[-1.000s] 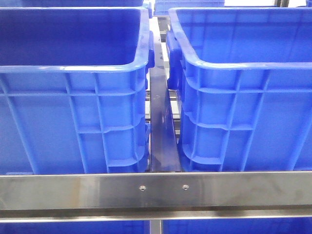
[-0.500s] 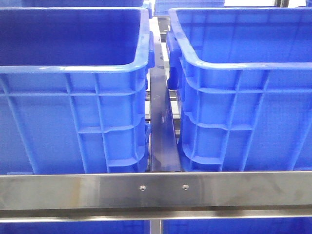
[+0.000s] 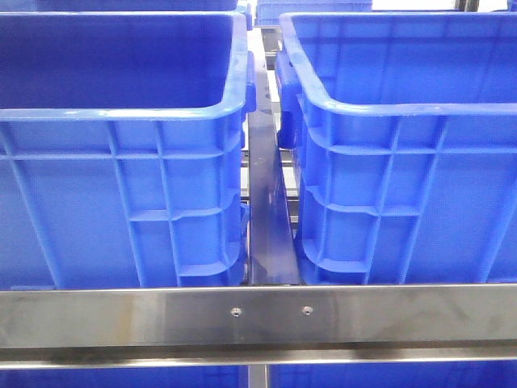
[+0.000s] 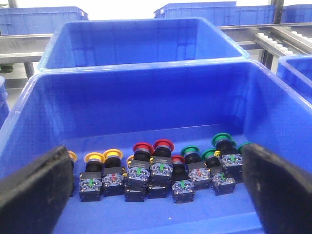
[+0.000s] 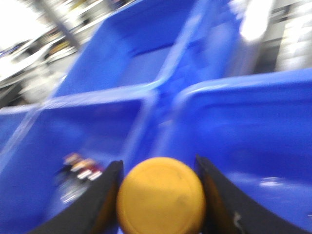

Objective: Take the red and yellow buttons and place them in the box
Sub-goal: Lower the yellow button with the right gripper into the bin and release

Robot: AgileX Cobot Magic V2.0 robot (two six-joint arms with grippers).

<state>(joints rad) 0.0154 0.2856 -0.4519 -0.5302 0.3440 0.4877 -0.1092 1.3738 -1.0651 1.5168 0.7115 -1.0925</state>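
Risk: the right gripper is carrying a yellow button by its smooth domed cap — a round, slick surface that could squirt out from between the fingers if the arm swings fast; the right wrist view is smeared, which suggests quick motion.
Risk of wrong drop: two blue crates sit side by side with only a narrow rail between them, so a release near the shared rims could land in the wrong one.
Right gripper: closed on the yellow button, above the crate rims.
Left gripper: spread wide, holding nothing, hanging over the stock crate.
Buttons: red, yellow and green ones clustered along the crate floor near its front wall, caps up on black contact blocks.
Box: deep, ribbed, thick-rimmed — its floor is hidden in the front view.
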